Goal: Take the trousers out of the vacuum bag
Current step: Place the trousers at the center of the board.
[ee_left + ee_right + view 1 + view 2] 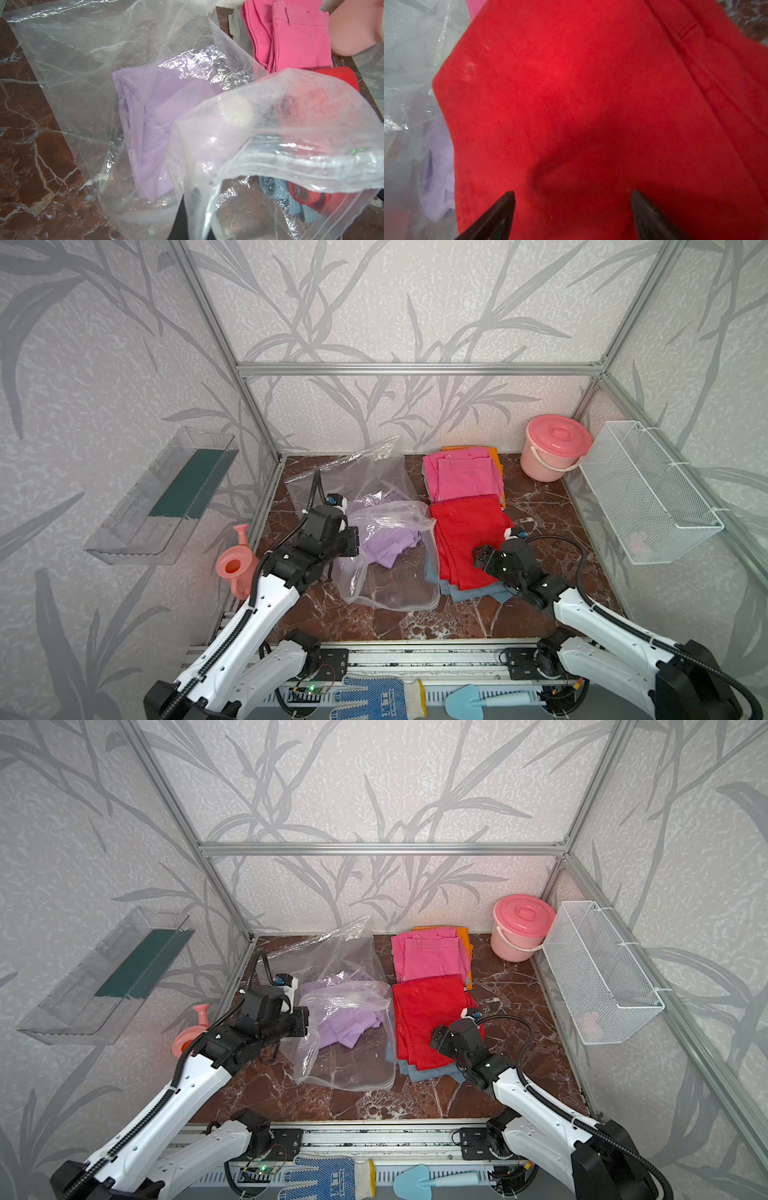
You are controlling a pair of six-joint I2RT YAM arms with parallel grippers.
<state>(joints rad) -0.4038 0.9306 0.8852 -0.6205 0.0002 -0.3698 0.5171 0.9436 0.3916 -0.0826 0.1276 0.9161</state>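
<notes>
The left gripper, jaws together, clamps the raised mouth edge of the vacuum bag, with the lilac trousers inside. The right gripper, jaws wide apart, hovers over the red trousers, which lie outside at the bag's 3 o'clock.

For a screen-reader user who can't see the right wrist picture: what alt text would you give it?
The red trousers fill nearly the whole view, with the right gripper open just over them, holding nothing. Beside them, the lilac trousers lie inside the clear vacuum bag.
</notes>
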